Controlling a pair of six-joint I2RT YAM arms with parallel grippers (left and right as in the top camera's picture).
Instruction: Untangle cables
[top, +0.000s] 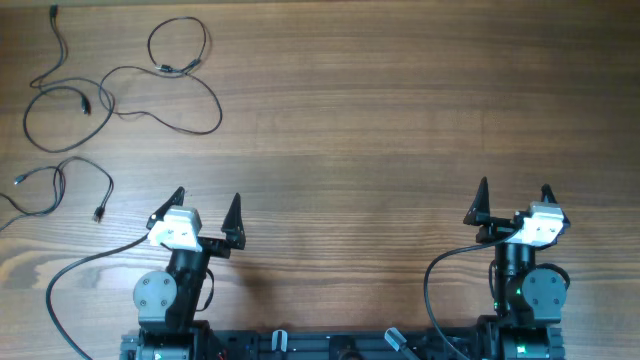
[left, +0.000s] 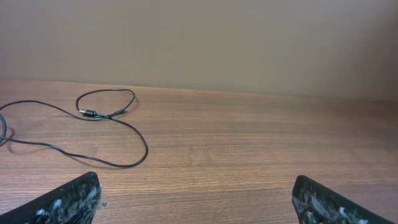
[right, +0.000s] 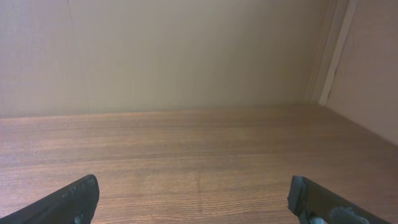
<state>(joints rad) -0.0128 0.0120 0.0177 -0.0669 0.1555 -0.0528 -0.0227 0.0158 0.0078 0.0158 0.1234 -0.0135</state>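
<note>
Overhead, we see the cables (top: 108, 95) spread over the far left corner of the table (top: 380, 120) as loose, thin black loops. One cord (top: 203, 45) forms a small ring at the top and meets a plug end just below it. From there it sweeps down and round in a wider curve toward the left. A second cord (top: 57, 35) runs down the left edge from a plug end near the top corner. A third cord (top: 78, 161) lies nearer to us, with small plug ends (top: 98, 213) pointing toward the front of the table. Where the upper loops meet we cannot tell whether they cross or only touch.

The left arm (top: 175, 262) sits at the front edge, left of centre. Its jaws stand wide apart and hold nothing. They are well apart from the upper loops, and the nearest plug end lies off to their left. The right arm (top: 528, 262) sits at the front right, also with its jaws wide and holding nothing, far from every cord.

From the left wrist we see both dark fingertips (left: 71, 200) low in the corners, with the ring-shaped cord (left: 144, 149) and its plug lying ahead and to the left on the table. From the right wrist we see only the spread fingertips (right: 71, 199), wood grain and a plain beige wall (right: 186, 56) behind.
</note>
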